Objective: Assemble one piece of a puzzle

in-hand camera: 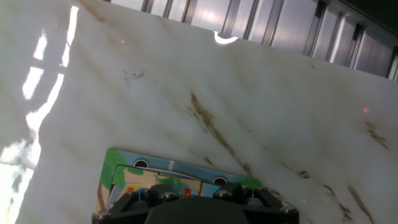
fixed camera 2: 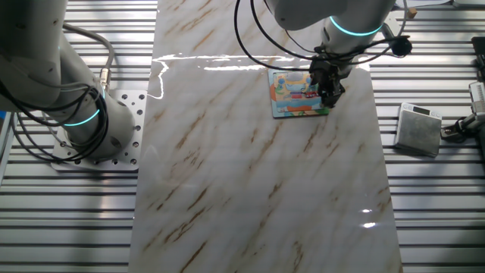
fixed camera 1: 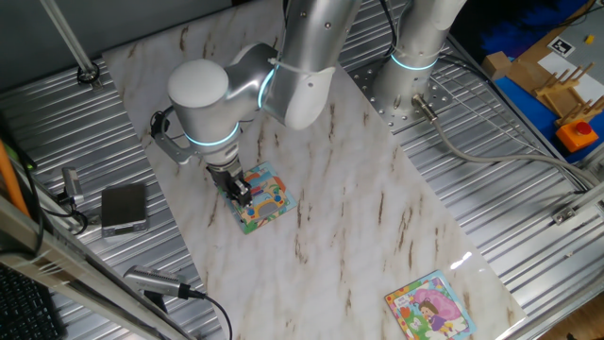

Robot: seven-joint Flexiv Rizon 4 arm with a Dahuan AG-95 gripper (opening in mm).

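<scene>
pincer (fixed camera 1: 238,187) is right down on the puzzle (fixed camera 1: 264,203), tips low over its near-left edge, almost touching; cannot tell how far the jaws are parted or whether the piece is between them, it's hidden. the board lies directly beneath, flat on the marble bench (fixed camera 1: 377,189).

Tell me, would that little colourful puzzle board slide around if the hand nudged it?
Probably. The puzzle lies flat and thin on the glossy marble table, so it would likely slide, not tip. It looks light and fairly stiff. The hand is right over it.
</scene>
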